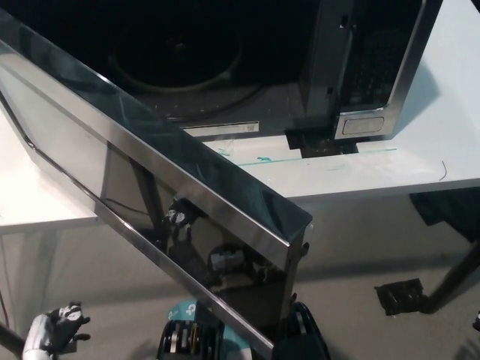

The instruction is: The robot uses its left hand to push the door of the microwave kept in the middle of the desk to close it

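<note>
The microwave (352, 67) stands on the white desk (450, 135) with its cavity and glass turntable (180, 60) exposed. Its mirrored door (150, 195) is swung open toward me, running diagonally from the upper left down to the lower middle, past the desk's front edge. My white left hand (56, 326) hangs low at the bottom left, below and left of the door's outer face, apart from it, fingers loosely spread and holding nothing. The black right hand is almost wholly out of view at the right edge.
The control panel (367, 75) and its door-release button (364, 124) sit at the microwave's right. Green marks dot the desk (262, 160) in front of it. Grey floor lies below, with a black desk leg foot (405, 295) at the lower right.
</note>
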Controlling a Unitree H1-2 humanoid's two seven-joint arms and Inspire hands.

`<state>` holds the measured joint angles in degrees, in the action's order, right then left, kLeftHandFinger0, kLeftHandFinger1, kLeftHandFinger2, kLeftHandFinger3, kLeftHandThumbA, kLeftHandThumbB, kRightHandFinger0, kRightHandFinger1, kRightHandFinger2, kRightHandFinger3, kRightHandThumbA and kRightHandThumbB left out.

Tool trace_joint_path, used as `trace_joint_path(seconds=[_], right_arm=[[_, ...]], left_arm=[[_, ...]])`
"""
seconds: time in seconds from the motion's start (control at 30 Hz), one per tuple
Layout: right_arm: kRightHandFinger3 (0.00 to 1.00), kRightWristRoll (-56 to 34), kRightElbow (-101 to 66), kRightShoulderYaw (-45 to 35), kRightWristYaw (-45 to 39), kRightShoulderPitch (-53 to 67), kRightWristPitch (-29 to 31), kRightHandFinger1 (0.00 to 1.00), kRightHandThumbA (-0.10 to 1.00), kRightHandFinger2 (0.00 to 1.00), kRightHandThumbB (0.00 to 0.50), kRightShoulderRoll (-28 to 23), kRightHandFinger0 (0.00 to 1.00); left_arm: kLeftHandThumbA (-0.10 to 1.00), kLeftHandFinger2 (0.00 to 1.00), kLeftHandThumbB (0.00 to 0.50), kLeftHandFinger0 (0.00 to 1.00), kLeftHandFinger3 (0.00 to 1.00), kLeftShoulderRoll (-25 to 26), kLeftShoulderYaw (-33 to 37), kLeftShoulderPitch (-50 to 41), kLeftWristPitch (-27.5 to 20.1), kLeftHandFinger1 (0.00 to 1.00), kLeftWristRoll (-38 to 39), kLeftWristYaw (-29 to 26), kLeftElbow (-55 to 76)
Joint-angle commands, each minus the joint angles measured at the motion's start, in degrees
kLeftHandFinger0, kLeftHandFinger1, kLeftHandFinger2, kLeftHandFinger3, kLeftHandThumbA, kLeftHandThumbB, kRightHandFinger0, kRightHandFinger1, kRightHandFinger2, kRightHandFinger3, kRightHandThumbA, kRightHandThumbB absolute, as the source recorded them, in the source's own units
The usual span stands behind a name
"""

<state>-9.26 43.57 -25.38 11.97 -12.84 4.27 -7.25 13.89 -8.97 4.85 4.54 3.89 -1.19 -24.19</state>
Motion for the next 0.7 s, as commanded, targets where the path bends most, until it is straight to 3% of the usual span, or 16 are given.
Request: trace_joint_path(seconds=[0.0, 0.03, 0.07, 0.1, 0.2, 0.27, 0.37, 0.43, 0.47, 0.57, 0.6, 0.67], right_arm=[[0.9, -1.2, -1.2, 0.1, 0.7, -1.3, 2.2, 0.69, 0.24, 0.76, 0.107, -0.8, 0.56], [0.9, -1.1, -0.9, 0.1, 0.8, -1.4, 2.2, 0.71, 0.23, 0.77, 0.097, -0.8, 0.59], [0.9, -1.1, -0.9, 0.2, 0.8, -1.4, 2.2, 0.72, 0.23, 0.77, 0.097, -0.8, 0.59], [0.86, -1.2, -0.8, 0.2, 0.6, -1.2, 2.3, 0.7, 0.22, 0.76, 0.094, -0.8, 0.58], [0.81, -1.3, -1.1, -0.1, 0.8, -1.1, 2.2, 0.62, 0.19, 0.72, 0.096, -0.8, 0.53], [0.83, -1.4, -1.0, 0.0, 0.2, -1.0, 2.6, 0.63, 0.21, 0.71, 0.096, -0.9, 0.54], [0.81, -1.6, -0.1, -0.2, 0.3, -1.3, 2.9, 0.64, 0.19, 0.73, 0.096, -1.0, 0.56], [0.81, -1.7, -0.4, -0.2, 0.4, -1.3, 2.4, 0.65, 0.19, 0.74, 0.095, -0.9, 0.57], [0.82, -1.3, -0.2, 0.0, 0.6, -1.3, 2.5, 0.64, 0.21, 0.74, 0.097, -1.1, 0.56], [0.83, -1.8, 0.0, -0.3, 0.3, -1.4, 2.5, 0.63, 0.2, 0.73, 0.095, -1.1, 0.56], [0.82, -1.8, -0.4, -0.3, 0.2, -1.0, 2.4, 0.63, 0.19, 0.73, 0.088, -0.9, 0.57], [0.82, -1.6, 0.1, -0.2, 0.3, -1.1, 2.8, 0.63, 0.19, 0.72, 0.089, -1.0, 0.57]], left_arm=[[0.34, 0.8, 0.001, 0.59, 0.92, 10.0, 7.7, -2.0, 2.5, 0.67, -3.8, 12.8, 9.9], [0.35, 0.75, 0.044, 0.57, 0.86, 13.2, 10.6, -2.3, 5.7, 0.65, -5.9, 14.4, 14.0], [0.35, 0.75, 0.044, 0.57, 0.86, 13.5, 11.0, -2.3, 5.9, 0.65, -5.6, 14.2, 14.2], [0.29, 0.64, 0.014, 0.45, 0.76, 19.7, 15.6, -1.9, 6.4, 0.56, -7.2, 20.6, 19.8], [0.24, 0.57, 0.045, 0.39, 0.69, 28.0, 22.7, 1.3, 13.3, 0.46, -8.8, 28.1, 29.5], [0.14, 0.53, 0.073, 0.34, 0.63, 30.8, 24.8, 3.0, 19.0, 0.4, -9.0, 29.2, 36.6], [0.05, 0.49, 0.073, 0.33, 0.58, 34.8, 27.1, 6.6, 22.1, 0.39, -8.3, 31.8, 44.6], [-0.03, 0.45, 0.084, 0.3, 0.54, 36.6, 27.7, 8.3, 22.4, 0.36, -7.3, 33.6, 47.4], [-0.1, 0.41, 0.115, 0.24, 0.52, 37.7, 27.5, 9.4, 22.4, 0.32, -6.7, 34.4, 50.1], [-0.1, 0.37, 0.152, 0.19, 0.47, 39.3, 27.0, 11.0, 22.4, 0.28, -6.3, 34.7, 54.9], [-0.1, 0.44, 0.146, 0.28, 0.46, 39.8, 26.3, 11.7, 22.4, 0.37, -5.6, 34.1, 58.8], [-0.1, 0.43, 0.142, 0.28, 0.47, 40.1, 25.9, 12.1, 22.4, 0.36, -4.9, 33.8, 60.5]])
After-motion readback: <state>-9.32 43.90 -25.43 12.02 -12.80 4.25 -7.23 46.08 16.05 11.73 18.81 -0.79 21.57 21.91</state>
